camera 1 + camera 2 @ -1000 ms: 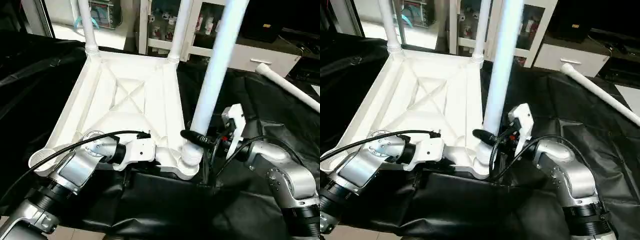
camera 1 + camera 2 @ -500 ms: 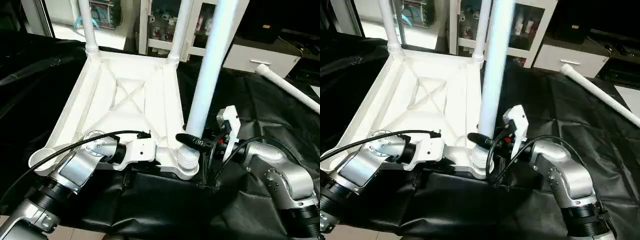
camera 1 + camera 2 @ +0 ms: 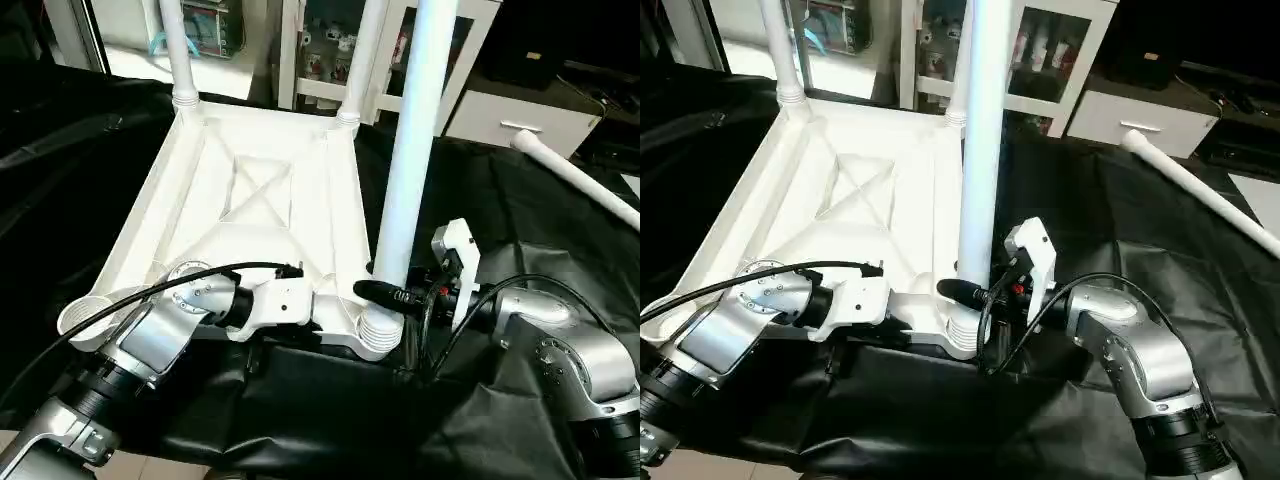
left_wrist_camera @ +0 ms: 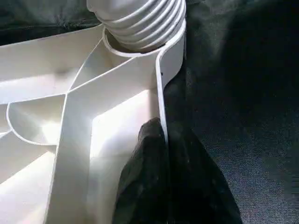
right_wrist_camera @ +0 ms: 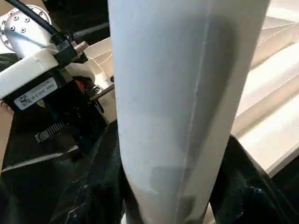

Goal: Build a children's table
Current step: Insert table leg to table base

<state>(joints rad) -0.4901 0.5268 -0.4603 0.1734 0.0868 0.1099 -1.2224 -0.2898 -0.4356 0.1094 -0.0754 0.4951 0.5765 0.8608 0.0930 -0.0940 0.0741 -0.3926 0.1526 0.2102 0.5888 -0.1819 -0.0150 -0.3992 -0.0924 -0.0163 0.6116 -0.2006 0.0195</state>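
The upright leg (image 3: pixel 410 150) was cut off by the frame's top edge, as were both far legs (image 3: pixel 180 50). The tabletop's (image 3: pixel 250 190) near rim was partly hidden behind the left arm.

Head stereo pair looks fwd & down over both forearms; each wrist cam sits v. close behind its end effector; the left wrist cam shows the near corner socket (image 4: pixel 140 32), the right one the leg's tube.

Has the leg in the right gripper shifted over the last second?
Yes. The held leg has swung from leaning right to nearly upright, judged against the tabletop; its ribbed end stays in the near-right corner socket.
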